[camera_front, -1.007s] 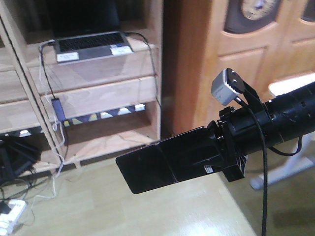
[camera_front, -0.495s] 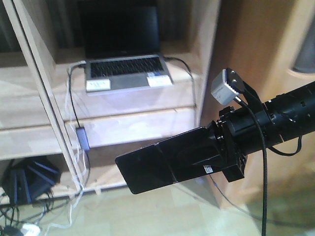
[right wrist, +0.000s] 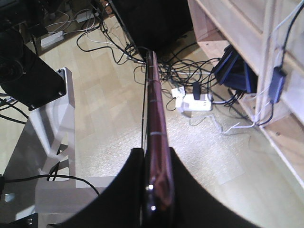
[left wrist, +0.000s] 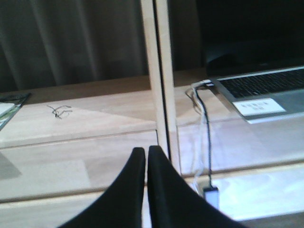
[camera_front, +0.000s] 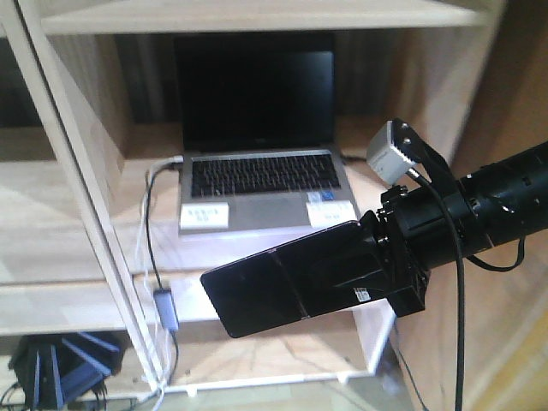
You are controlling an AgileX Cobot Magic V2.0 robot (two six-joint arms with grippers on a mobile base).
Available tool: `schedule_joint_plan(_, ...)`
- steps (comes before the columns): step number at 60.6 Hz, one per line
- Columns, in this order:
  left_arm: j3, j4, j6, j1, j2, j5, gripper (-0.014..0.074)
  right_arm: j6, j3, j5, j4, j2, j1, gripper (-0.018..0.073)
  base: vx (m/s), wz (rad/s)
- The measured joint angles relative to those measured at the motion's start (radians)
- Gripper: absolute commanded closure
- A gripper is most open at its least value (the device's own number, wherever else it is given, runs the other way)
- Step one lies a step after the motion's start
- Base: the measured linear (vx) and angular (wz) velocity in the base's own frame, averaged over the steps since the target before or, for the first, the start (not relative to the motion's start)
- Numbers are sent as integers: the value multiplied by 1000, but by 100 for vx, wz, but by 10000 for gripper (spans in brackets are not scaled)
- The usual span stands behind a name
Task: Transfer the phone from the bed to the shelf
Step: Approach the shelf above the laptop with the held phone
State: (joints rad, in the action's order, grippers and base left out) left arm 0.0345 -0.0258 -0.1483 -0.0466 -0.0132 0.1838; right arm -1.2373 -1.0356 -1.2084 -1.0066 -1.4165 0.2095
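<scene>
The phone (camera_front: 244,298), slim, black and glossy, is held out in the air in front of the shelf (camera_front: 73,188). My right gripper (camera_front: 293,287) is shut on its near end. It hangs just below and in front of the tier that bears the laptop (camera_front: 257,171). In the right wrist view the phone (right wrist: 153,95) shows edge-on with a pinkish rim, clamped in the right gripper (right wrist: 155,153). My left gripper (left wrist: 145,151) is shut on nothing, facing a shelf (left wrist: 90,118) plank beside an upright post. The bed is out of view.
An open grey laptop (left wrist: 266,88) fills the tier, with a cable and adapter (camera_front: 165,306) hanging off its left side. Dark blue objects (camera_front: 60,368) sit on the bottom tier. Cables and a power strip (right wrist: 192,102) litter the floor by a white table leg (right wrist: 52,137).
The shelf and laptop have grown larger and slid right and down in view, so I am closer to the shelf. The phone stays clamped in the right gripper in the same pose.
</scene>
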Motion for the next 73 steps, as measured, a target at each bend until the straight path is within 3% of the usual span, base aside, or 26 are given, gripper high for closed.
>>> schedule_joint_plan(36, 0, 0, 0, 0, 0, 0, 595, 0, 0, 1, 0, 0, 0, 561, 26, 12)
schedule_joint_plan(73, 0, 0, 0, 0, 0, 0, 595, 0, 0, 1, 0, 0, 0, 561, 7, 0)
